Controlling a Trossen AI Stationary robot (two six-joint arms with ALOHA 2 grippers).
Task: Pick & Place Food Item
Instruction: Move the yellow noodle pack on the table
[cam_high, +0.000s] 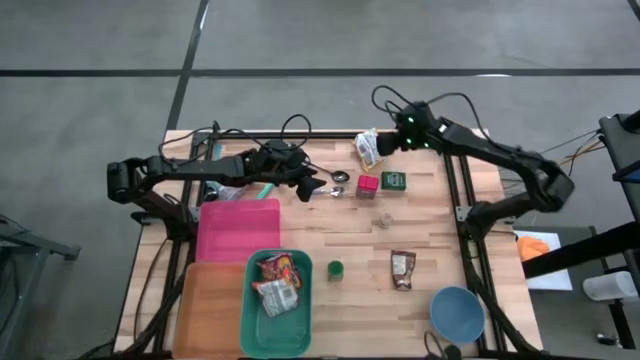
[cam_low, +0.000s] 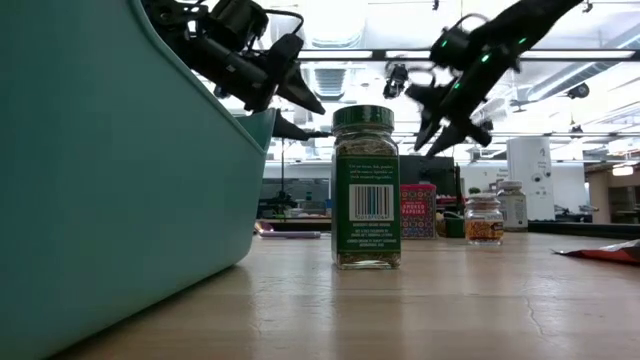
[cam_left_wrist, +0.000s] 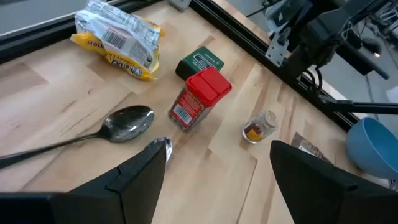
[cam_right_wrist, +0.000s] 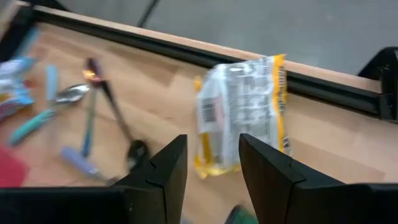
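Observation:
A clear-and-yellow food packet (cam_high: 367, 149) (cam_right_wrist: 239, 115) lies flat at the table's far edge. My right gripper (cam_high: 386, 143) (cam_right_wrist: 213, 168) hovers open just right of it, slanting down; the packet shows beyond the fingertips, untouched. My left gripper (cam_high: 312, 188) (cam_left_wrist: 217, 180) hangs open above the table's middle, pointing toward a red-capped spice jar (cam_left_wrist: 196, 99) standing upright, with nothing between its fingers. A teal tray (cam_high: 277, 330) at the near left holds snack packets (cam_high: 277, 283).
Two spoons (cam_left_wrist: 127, 123) (cam_high: 337, 192), a green tin (cam_high: 394, 180), a small jar (cam_high: 384, 220), a green-lidded jar (cam_low: 365, 190), a brown packet (cam_high: 402, 269) and a blue bowl (cam_high: 458, 312) are spread about. Pink tray (cam_high: 238, 228) and orange tray (cam_high: 205, 315) sit left.

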